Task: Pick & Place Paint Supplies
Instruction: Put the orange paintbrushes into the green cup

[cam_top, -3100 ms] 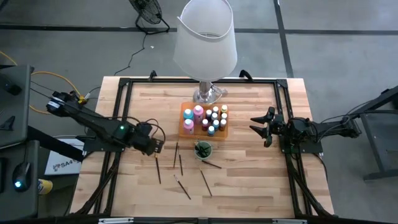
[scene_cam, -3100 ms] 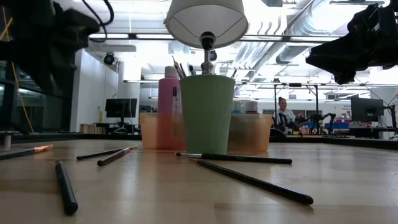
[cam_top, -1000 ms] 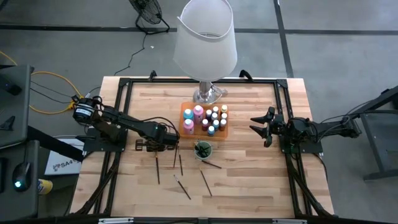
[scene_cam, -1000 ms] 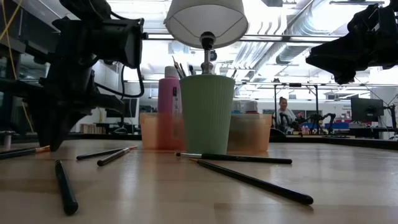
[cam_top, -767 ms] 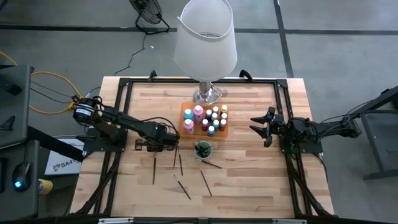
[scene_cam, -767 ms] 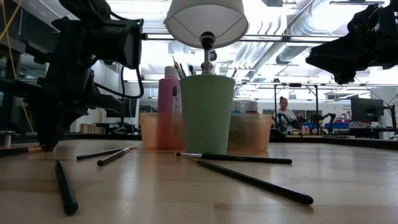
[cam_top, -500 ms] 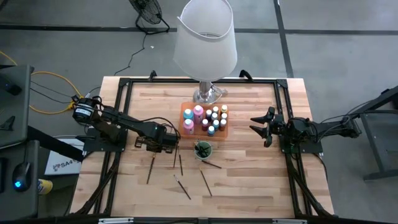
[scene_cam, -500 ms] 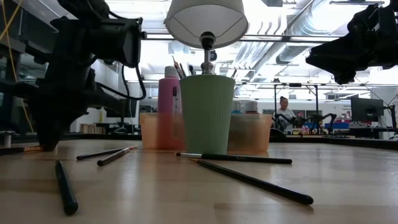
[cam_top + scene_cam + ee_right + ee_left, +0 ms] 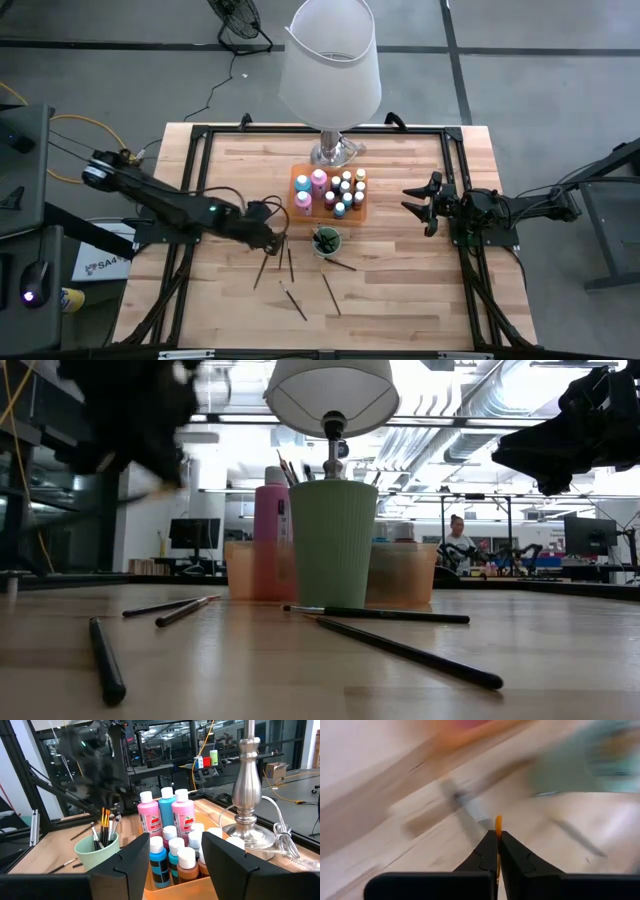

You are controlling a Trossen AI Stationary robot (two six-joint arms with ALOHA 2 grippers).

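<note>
L gripper (image 9: 272, 240) is over the desk (image 9: 400, 290) just left of the green cup (image 9: 326, 241), jaws pinched fully together on a thin brush (image 9: 263, 266); the orange tip shows between the fingers in the L wrist view. The brush hangs slanting down-left from the gripper.

R gripper (image 9: 418, 204) hovers at the right side of the desk, well apart from the supplies, jaws partly open, nothing in them.

Orange tray (image 9: 296, 178) sits mid-desk just in front of the lamp (image 9: 330, 60) base, w/ pink and teal tall bottles (image 9: 318, 180) on its left side and small paint bottles (image 9: 346, 187) on the right. The green cup sits just near of the tray, w/ several brushes standing in it (image 9: 104, 827).

Loose brushes on the desk: two just left of the cup (image 9: 290, 264), two nearer (image 9: 294, 300), (image 9: 330, 294), one leaning out right of the cup (image 9: 342, 265).

A person (image 9: 458, 544) is seated far back in the room.
</note>
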